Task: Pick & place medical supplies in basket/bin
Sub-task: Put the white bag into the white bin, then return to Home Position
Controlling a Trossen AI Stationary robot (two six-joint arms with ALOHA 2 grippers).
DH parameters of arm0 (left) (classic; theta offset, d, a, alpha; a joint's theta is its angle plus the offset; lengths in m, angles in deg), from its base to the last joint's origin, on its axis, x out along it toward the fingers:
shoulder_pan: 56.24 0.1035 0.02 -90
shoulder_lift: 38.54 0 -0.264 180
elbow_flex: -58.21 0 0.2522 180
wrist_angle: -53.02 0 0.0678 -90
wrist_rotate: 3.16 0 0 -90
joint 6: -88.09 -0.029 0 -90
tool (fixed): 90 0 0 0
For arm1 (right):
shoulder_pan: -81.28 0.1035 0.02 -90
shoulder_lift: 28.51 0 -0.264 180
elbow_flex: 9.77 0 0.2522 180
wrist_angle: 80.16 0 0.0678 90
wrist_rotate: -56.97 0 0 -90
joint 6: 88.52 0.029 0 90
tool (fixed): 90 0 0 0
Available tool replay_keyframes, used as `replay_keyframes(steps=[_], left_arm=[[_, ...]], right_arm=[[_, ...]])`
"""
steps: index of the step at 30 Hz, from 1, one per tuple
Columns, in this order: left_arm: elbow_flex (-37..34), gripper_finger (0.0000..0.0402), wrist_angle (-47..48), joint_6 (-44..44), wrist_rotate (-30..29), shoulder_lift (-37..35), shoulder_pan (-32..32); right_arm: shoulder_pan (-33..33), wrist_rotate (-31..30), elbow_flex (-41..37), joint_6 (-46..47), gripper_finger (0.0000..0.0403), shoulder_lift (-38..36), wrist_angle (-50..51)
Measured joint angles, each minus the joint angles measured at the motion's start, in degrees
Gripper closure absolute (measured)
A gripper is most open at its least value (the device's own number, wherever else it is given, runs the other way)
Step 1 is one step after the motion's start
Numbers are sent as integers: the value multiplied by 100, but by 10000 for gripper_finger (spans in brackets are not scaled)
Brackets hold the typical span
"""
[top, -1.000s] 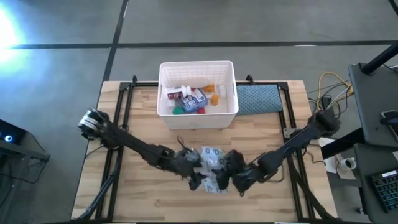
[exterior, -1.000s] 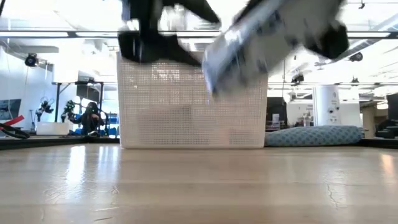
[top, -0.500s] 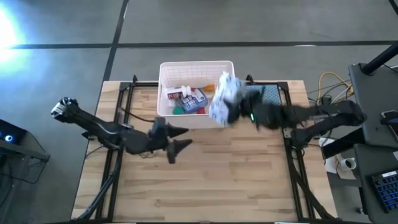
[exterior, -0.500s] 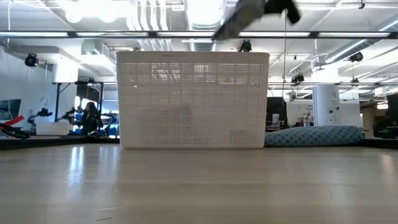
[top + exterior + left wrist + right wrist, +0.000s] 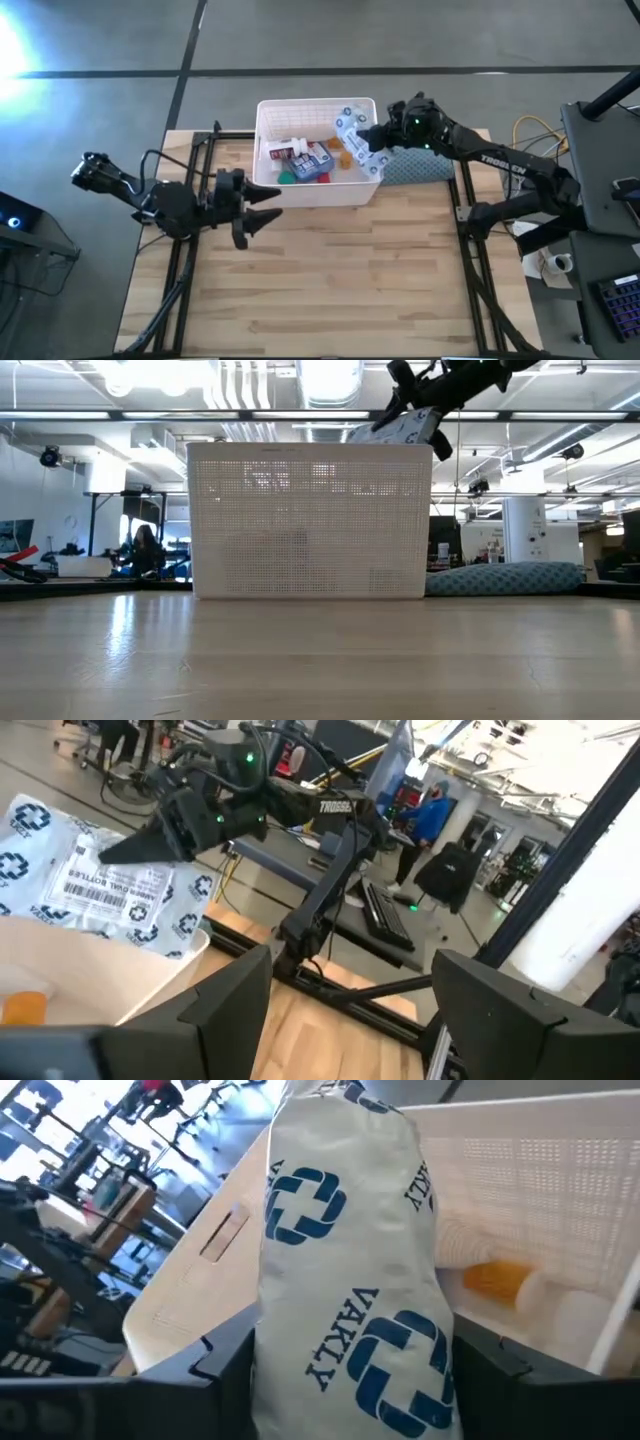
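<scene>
The white latticed basket (image 5: 318,190) (image 5: 310,520) stands at the table's far middle. In it lie a white bottle (image 5: 283,150), a blue-white box (image 5: 316,158), a green bit (image 5: 287,178) and orange bits (image 5: 340,142) (image 5: 497,1277). My right gripper (image 5: 370,135) (image 5: 350,1365) is over the basket's right part, shut on the grey-white flat packet (image 5: 352,135) (image 5: 402,428) (image 5: 110,880). My left gripper (image 5: 262,198) (image 5: 350,1020) is open, high over the table by the basket's near left corner, touching nothing. My right gripper pinches the flat packet between its two fingers (image 5: 225,1370) around the packet's middle. The fingers come from the table's right, slanting down. The packet is lifted clear and sticks out past the fingertips over the basket's inside (image 5: 345,128).
A blue-teal textured pad (image 5: 415,160) (image 5: 505,578) lies right of the basket, under the right arm. Bare wooden table top (image 5: 340,280) stretches from the basket to the near edge. Black frame rails (image 5: 195,170) run along the table's left and right sides.
Both grippers were at the packet on the near middle of the table. My right gripper has lifted it and carried it toward the far edge, to a place over the basket. My left gripper has let go and drawn back toward the table's left.
</scene>
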Motion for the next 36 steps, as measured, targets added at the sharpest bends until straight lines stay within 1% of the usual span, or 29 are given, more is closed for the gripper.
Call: replay_keyframes(steps=[3,6,8,10,11,13,14,16,17,18,20,21,22,25,29,30,33,35,36], left_arm=[[-115,146,15,-31,3,-45,-4],[-217,146,19,-296,4,-69,-2],[-256,146,18,-535,6,-90,42],[-264,146,13,-566,2,-110,126],[-277,146,13,-569,3,-131,156],[-309,146,46,-569,1,-216,215],[-313,146,92,-569,0,-273,250],[-313,146,272,-571,-1,-389,330],[-324,146,358,-555,-11,-462,366],[-341,146,439,-464,-17,-532,396],[-403,146,476,-235,-55,-656,445],[-441,146,473,-167,-61,-734,456],[-489,146,487,-148,-65,-818,471],[-640,146,591,-169,-134,-1047,479],[-1009,146,624,-138,-140,-1406,479],[-1133,146,629,-90,-141,-1514,480],[-1603,146,513,10,-130,-1830,535],[-2004,146,241,68,-36,-2046,569],[-2231,146,43,134,32,-2171,578]], right_arm=[[-73,55,0,143,184,28,-55],[-80,72,60,-42,184,31,-146],[-68,157,176,212,184,31,-213],[-41,197,328,616,184,60,-420],[-38,235,447,652,184,116,-559],[-41,293,762,259,184,278,-494],[-43,346,1000,-15,184,409,-224],[-53,338,1585,-526,184,740,832],[-61,124,1894,-730,184,911,1476],[-55,-259,2176,-836,184,1076,2004],[-1,-1157,2680,-915,184,1338,2730],[56,-1507,2894,-1033,184,1441,2909],[122,-1688,3095,-1267,184,1528,2959],[393,-1644,3558,-2078,184,1690,2958],[806,-1727,3980,-2641,183,1693,3045],[841,-1760,4067,-2680,183,1667,3185],[900,-1829,4275,-1883,183,1583,4182],[1011,-1656,4278,-2138,183,1504,4745],[1106,-1514,4210,-2261,183,1444,4822]])
